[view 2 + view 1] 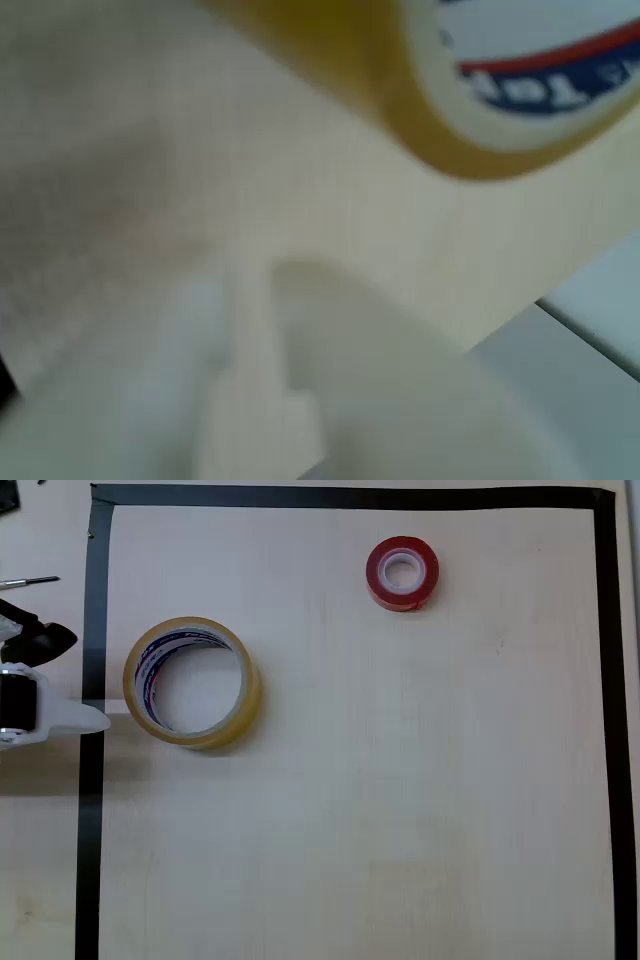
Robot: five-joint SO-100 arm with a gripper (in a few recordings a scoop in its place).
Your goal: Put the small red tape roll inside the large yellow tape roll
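From overhead, the large yellow tape roll [192,683] lies flat on the pale wooden table [380,810], close to the left strip of the black tape border [92,780]. The small red tape roll [402,573] lies flat well apart from it, up toward the right. The white gripper [90,720] pokes in from the left edge, its tip just beside the yellow roll; I cannot tell whether the claw is apart or together.

In the wrist view, everything is blurred: the yellow roll [430,110] looms at the top, blue-and-red print on its core.
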